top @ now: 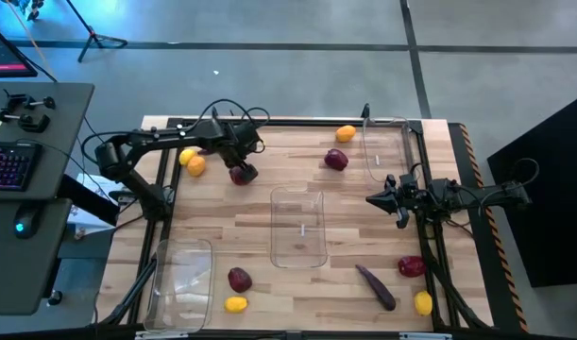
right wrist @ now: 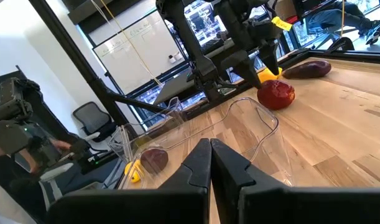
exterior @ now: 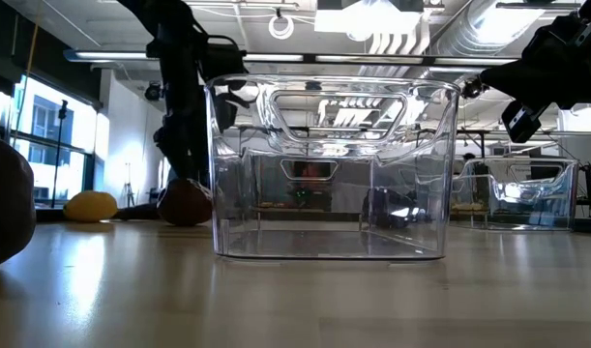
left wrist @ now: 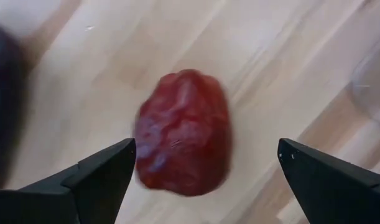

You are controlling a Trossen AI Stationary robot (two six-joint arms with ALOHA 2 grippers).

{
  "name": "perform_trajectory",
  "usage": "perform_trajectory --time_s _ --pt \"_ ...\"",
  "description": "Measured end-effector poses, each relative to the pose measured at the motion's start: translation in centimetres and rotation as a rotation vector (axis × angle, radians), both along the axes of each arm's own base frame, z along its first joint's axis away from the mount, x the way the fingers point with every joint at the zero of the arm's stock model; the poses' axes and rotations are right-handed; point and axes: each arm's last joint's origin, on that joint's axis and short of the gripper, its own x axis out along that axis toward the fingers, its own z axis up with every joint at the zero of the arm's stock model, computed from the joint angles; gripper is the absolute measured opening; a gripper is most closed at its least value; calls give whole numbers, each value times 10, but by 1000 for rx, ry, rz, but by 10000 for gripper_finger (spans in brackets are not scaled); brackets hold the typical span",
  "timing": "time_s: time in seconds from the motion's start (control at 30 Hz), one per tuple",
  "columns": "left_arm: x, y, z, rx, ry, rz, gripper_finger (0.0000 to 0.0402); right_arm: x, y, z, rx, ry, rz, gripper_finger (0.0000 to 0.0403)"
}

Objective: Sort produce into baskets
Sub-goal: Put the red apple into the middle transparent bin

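Pale planked wood table (top: pixel 297 203) — clear glossy plastic bin (top: pixel 298 227), waxy red fruit (left wrist: pixel 182 132).

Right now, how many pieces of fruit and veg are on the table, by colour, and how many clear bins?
Yellow or orange fruits: 5, such as the one in the far corner
Dark red fruits: 4, such as the one under the left gripper
Purple eggplant: 1
Clear bins: 3, such as the middle one
Total: 13

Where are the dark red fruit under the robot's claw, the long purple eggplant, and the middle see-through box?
dark red round fruit (left wrist: pixel 182 134), left wrist view, its middle.
long dark purple eggplant (top: pixel 376 286), high view, mid-body.
middle clear plastic bin (top: pixel 298 192), high view, far rim.
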Motion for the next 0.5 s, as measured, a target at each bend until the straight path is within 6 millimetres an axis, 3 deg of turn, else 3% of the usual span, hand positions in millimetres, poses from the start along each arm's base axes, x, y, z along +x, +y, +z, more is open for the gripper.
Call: perform_trajectory --time_s 0.27,0.5 --pt "1 -1 -6 52 67 2 380 0 0 0 0 0 0 0" --pt "8 0 -27 1 134 -9 380 0 0 0 0 0 0 0"
